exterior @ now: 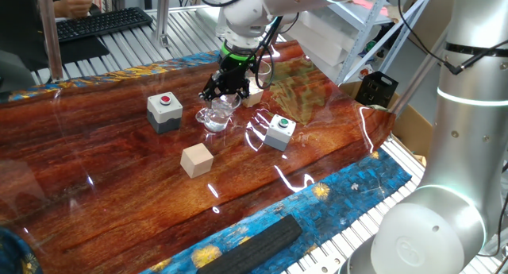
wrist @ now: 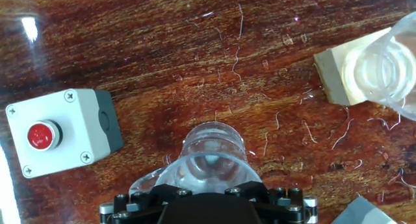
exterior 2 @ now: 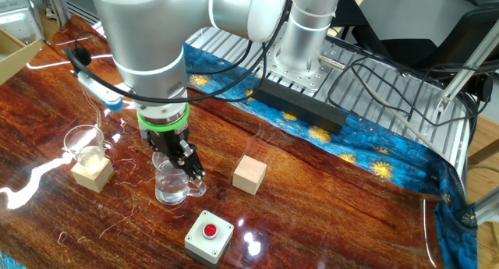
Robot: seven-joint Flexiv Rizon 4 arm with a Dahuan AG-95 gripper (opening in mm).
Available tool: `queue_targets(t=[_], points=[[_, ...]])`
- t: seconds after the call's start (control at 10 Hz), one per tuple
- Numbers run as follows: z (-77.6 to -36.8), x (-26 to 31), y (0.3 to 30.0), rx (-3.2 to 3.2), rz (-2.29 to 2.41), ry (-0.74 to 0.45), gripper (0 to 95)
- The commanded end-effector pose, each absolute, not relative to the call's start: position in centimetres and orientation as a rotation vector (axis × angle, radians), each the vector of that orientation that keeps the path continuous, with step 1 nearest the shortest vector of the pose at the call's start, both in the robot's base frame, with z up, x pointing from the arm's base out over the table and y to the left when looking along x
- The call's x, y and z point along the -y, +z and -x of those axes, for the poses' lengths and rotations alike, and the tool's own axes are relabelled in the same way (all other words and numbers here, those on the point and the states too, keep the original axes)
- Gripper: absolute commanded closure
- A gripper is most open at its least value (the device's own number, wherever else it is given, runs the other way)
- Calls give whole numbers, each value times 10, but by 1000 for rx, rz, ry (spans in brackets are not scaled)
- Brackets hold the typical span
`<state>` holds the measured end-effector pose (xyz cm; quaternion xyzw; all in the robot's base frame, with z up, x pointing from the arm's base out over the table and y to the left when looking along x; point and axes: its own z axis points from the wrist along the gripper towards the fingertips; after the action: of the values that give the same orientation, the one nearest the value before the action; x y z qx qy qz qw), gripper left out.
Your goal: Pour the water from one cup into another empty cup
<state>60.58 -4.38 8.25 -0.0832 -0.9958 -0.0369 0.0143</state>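
The glass mug (exterior 2: 171, 187) with a side handle stands upright on the wooden table, and the hand view shows it from above (wrist: 211, 149). My gripper (exterior 2: 175, 166) is lowered over its rim, one finger on each side, jaws wide; I see no squeeze on the glass. In one fixed view the gripper (exterior: 221, 95) hangs just above the mug (exterior: 216, 117). The water is visible through the glass. The smaller handleless clear cup (exterior 2: 84, 140) rests on a wooden cube (exterior 2: 92, 175) to the mug's right, at the hand view's upper right (wrist: 383, 65).
A grey box with a red button (exterior 2: 209, 236) lies in front of the mug. A green-button box (exterior: 279, 131) and a loose wooden cube (exterior 2: 249, 174) sit nearby. A black bar (exterior 2: 300, 105) lies along the blue cloth edge.
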Motion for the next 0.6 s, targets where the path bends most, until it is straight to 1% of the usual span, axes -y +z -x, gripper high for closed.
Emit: queue_targets(t=[0.1,0.6], points=[[-606,44,80,3111,260,-114,950],[-608,45,80,3101,316,-110,950]])
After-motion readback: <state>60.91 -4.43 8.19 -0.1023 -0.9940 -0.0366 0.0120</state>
